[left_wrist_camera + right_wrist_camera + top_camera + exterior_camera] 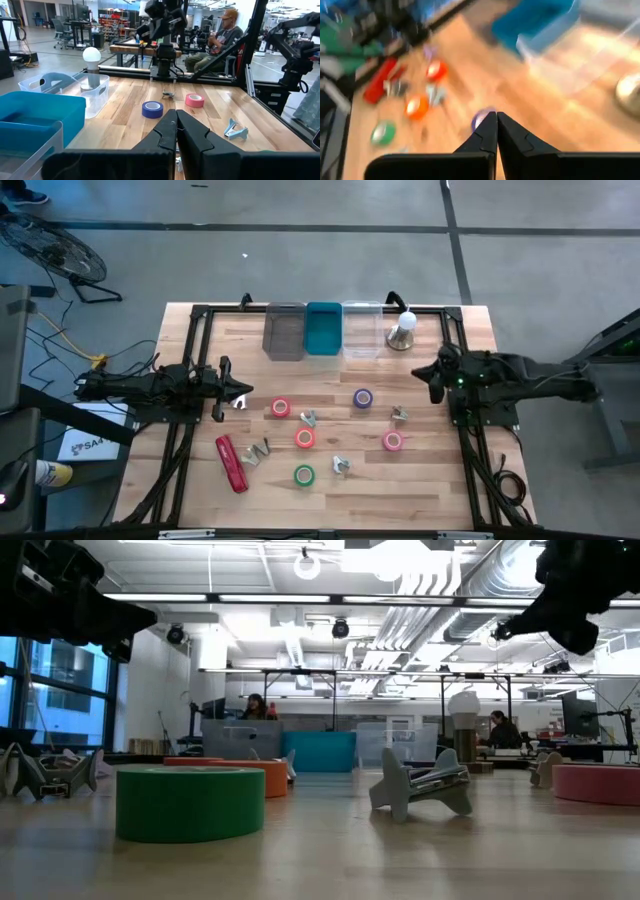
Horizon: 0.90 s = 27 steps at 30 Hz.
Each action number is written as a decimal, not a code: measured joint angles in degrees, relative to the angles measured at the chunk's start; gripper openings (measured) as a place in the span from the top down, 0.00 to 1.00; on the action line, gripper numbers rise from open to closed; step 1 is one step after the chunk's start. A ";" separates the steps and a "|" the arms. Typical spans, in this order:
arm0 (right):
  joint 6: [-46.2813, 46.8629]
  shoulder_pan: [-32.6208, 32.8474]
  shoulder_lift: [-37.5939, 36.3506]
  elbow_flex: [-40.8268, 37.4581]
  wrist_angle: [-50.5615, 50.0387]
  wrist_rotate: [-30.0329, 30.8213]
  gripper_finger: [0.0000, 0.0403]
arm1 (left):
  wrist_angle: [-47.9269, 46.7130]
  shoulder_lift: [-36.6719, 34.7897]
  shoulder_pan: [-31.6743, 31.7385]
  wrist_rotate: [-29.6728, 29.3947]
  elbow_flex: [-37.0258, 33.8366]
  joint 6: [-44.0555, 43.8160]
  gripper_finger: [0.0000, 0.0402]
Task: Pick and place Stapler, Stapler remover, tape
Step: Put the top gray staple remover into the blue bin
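Note:
The red stapler [231, 463] lies flat near the table's near-left part. Tape rolls lie flat on the wood: red [281, 408], orange [305, 438], green [304, 475], purple [362, 398] and pink [393, 441]. Small silvery stapler removers [309, 418] [400, 415] [341, 466] [257, 452] sit among them. My left gripper [243, 392] hovers shut at the left side, just left of the red roll. My right gripper [420, 373] hovers shut at the right side, right of the purple roll. In the wrist views both finger pairs [176, 125] [496, 122] are closed together and hold nothing.
At the far edge stand a grey bin [284, 330], a teal bin [324, 328] and a clear bin [362, 330], with a white-topped metal bell-like object [402, 332] beside them. A black frame [200, 320] borders the table. People sit in the room beyond.

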 joint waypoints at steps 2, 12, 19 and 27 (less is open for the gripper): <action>2.18 0.00 2.75 1.37 -2.55 -2.77 1.00 | 0.00 0.00 -0.01 0.01 0.00 0.00 0.99; 12.36 -0.01 13.13 0.32 -5.22 -7.73 1.00 | 0.00 -0.02 -0.01 0.01 0.00 0.01 0.99; 13.82 -0.02 18.54 0.03 -7.81 -9.95 0.90 | 0.00 0.00 -0.02 0.01 0.00 0.00 0.99; 14.96 -0.02 25.09 0.03 -8.46 -11.34 0.56 | 0.00 0.00 0.00 0.01 0.00 0.00 0.99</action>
